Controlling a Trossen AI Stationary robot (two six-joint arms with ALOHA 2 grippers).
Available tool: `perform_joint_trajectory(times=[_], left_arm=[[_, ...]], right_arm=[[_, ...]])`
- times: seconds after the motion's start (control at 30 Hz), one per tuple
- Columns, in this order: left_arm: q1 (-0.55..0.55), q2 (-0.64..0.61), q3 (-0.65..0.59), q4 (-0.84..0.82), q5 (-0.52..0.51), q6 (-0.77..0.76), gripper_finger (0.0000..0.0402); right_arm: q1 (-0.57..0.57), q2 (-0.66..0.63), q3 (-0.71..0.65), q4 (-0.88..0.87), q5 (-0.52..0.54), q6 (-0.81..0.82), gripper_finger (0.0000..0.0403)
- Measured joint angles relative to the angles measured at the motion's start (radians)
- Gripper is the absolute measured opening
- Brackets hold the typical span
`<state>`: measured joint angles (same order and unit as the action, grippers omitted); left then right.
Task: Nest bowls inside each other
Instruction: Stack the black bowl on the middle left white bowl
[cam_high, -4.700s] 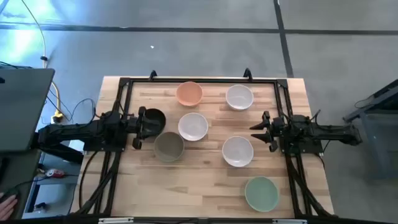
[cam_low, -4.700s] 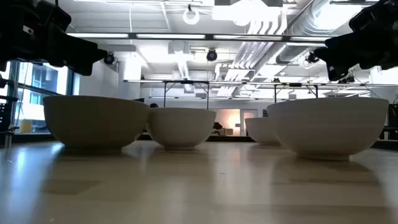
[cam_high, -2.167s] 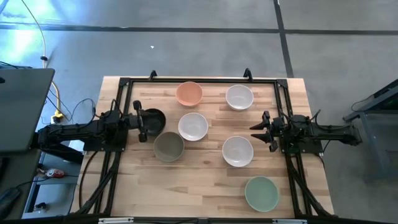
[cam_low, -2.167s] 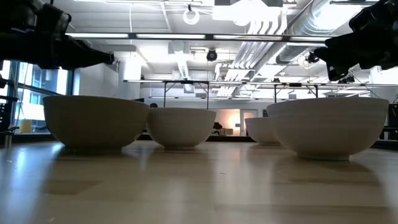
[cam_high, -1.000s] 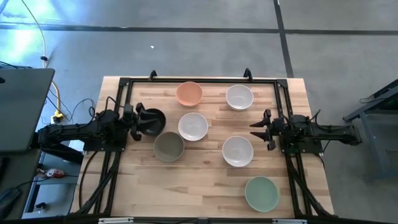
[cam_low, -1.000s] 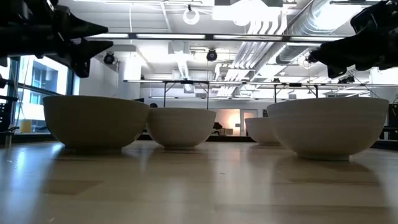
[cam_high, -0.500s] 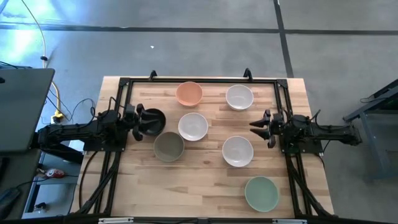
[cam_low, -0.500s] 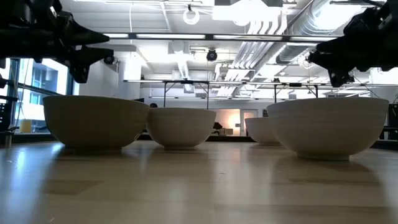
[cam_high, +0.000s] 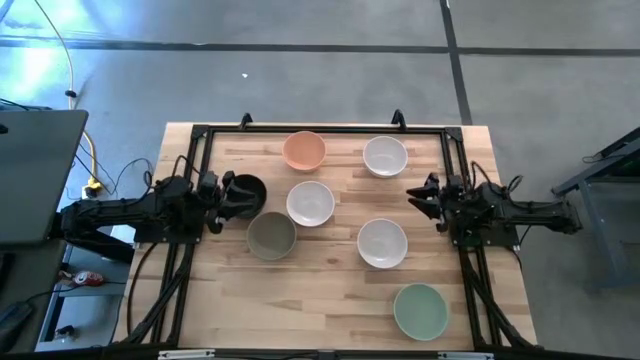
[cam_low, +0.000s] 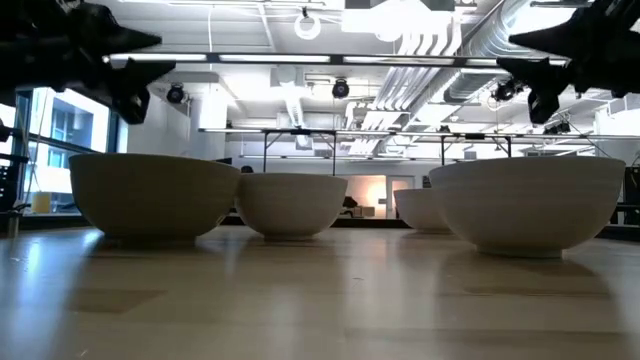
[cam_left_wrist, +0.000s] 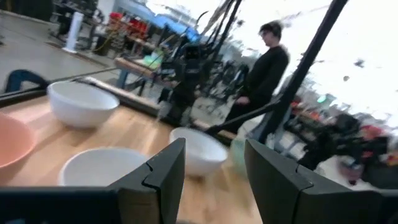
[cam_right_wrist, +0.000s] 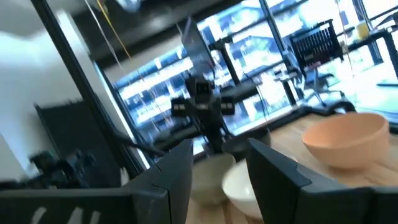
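Seven bowls stand apart, each on its base on the wooden table: peach-orange (cam_high: 304, 150), white (cam_high: 385, 156), white (cam_high: 310, 203), olive-grey (cam_high: 271, 236), white (cam_high: 382, 243), pale green (cam_high: 420, 311) and black (cam_high: 248, 192). My left gripper (cam_high: 222, 195) is open and hovers above the black bowl's left rim; the low view shows this gripper (cam_low: 130, 70) well above the bowls. My right gripper (cam_high: 418, 194) is open too, raised above bare table between the two right-hand white bowls. The olive-grey bowl (cam_low: 150, 195) hides the black one in the low view.
A black metal frame (cam_high: 320, 130) runs along the table's far edge and sides. Bare wood lies along the near edge left of the pale green bowl. A laptop (cam_high: 35, 175) sits off the table's left. A person (cam_left_wrist: 261, 68) stands in the room beyond.
My right gripper has moved a little toward the far edge and risen, turning about its wrist. My left gripper has stayed above the black bowl's left rim and turned slightly. No bowl has moved.
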<state>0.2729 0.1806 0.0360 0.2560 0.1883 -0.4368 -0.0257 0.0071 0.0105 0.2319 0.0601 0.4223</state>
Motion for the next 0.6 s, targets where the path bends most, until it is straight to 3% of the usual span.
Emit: perform_joint_trajectory(times=[0.27,0.43,0.6], left_arm=[[0.0,0.006,0.11,0.1,0.033,0.004,0.0155],[0.0,0.059,0.186,0.071,0.002,0.114,0.0155],[0.0,0.149,0.219,0.052,-0.027,0.23,0.0155]], right_arm=[[0.0,0.0,0.0,0.141,-0.009,0.12,0.0142],[0.0,0.0,0.001,0.191,-0.044,0.044,0.0142],[0.0,0.0,0.001,0.129,-0.053,-0.016,0.0142]])
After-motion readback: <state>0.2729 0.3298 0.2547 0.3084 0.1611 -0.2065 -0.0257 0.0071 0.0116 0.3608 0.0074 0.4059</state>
